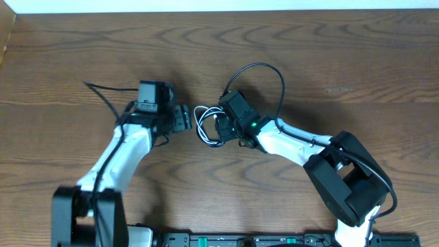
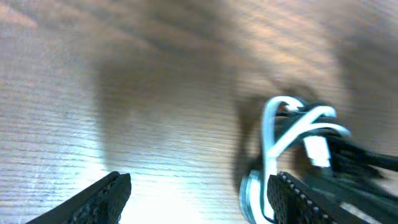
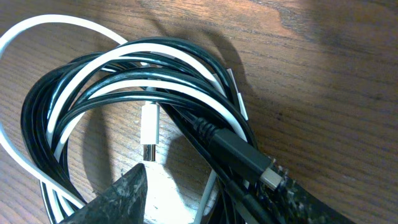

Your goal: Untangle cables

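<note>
The cables lie as one tangled coil (image 1: 205, 125) on the table between my two grippers. In the right wrist view the white cable (image 3: 118, 59) and the black cable (image 3: 37, 106) loop through each other. A white plug (image 3: 149, 127) lies inside the coil, and a black plug (image 3: 239, 152) rests on my right-hand finger (image 3: 305, 199). My right gripper (image 3: 208, 177) is open with several strands running between its jaws, and a gap shows beside the other finger (image 3: 121, 196). My left gripper (image 2: 199, 186) is open over bare wood, with the white cable (image 2: 270, 140) just by one finger (image 2: 292, 199).
The wooden table (image 1: 329, 48) runs to a pale edge at the back. Thicker black arm wires (image 1: 103, 92) arc over the right wrist (image 1: 273, 74) and trail behind the left wrist. The arm bases stand at the front edge (image 1: 89, 219).
</note>
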Available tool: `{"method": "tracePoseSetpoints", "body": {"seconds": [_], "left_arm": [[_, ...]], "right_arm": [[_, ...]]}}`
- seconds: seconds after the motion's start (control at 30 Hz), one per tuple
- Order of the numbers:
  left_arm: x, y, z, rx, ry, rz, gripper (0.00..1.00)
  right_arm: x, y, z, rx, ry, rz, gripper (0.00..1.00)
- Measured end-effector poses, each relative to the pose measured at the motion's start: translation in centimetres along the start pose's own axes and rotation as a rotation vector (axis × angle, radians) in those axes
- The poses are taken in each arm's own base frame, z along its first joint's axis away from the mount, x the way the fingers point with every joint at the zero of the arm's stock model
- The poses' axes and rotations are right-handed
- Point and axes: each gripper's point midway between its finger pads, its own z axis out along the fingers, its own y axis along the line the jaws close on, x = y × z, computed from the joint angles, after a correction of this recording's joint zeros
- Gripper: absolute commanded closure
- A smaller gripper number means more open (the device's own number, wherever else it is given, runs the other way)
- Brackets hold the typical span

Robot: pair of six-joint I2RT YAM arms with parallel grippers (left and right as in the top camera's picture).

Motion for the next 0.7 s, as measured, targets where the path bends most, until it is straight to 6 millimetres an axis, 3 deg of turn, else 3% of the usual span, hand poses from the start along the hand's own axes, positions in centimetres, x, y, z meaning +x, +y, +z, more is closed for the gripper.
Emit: {"method": "tracePoseSetpoints", "body": {"seconds": [0.23,0.53,0.7], "left_arm": [[0.5,-1.0,0.4,0.062,0.033,-0.001,0.25],[2.1,0.2,4.9,0.043,0.119,-0.021,0.26],[0.8,-0.3,5.7,0.065,0.090,-0.019,0.41]], "right_arm": [[0.0,0.0,0.0,-0.001,-0.001,0.000,0.48],[0.0,0.0,0.0,-0.001,-0.001,0.000,0.47],[0.0,0.1,0.0,-0.003,0.000,0.000,0.48]]}}
